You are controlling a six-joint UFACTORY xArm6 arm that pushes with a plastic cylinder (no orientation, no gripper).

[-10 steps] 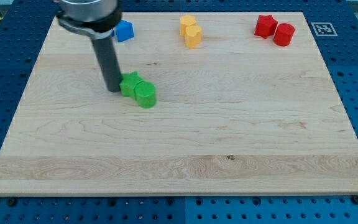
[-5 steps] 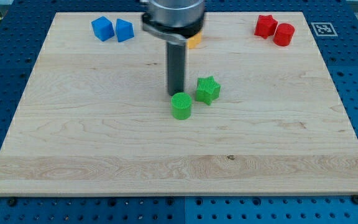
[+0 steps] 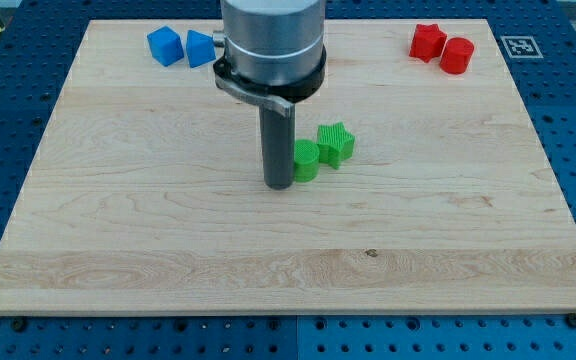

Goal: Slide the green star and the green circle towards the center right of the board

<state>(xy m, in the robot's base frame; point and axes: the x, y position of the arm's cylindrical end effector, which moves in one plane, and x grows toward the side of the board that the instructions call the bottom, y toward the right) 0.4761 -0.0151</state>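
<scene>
The green star (image 3: pixel 335 144) lies near the middle of the wooden board (image 3: pixel 168 240). The green circle (image 3: pixel 306 161) sits just to its lower left, touching or almost touching it. My tip (image 3: pixel 278 185) rests on the board against the left side of the green circle, and the rod partly hides that block. The arm's grey body (image 3: pixel 271 45) hangs over the top centre of the view.
Two blue blocks (image 3: pixel 180 46) lie at the top left. A red star (image 3: pixel 427 41) and a red circle (image 3: pixel 456 55) lie at the top right. The yellow blocks are hidden behind the arm. A marker tag (image 3: pixel 517 46) sits off the board's top right corner.
The tip pushed both green blocks rightward to the board's middle. It has since moved down to the circle's left side, and the circle has shifted right, closer to the star.
</scene>
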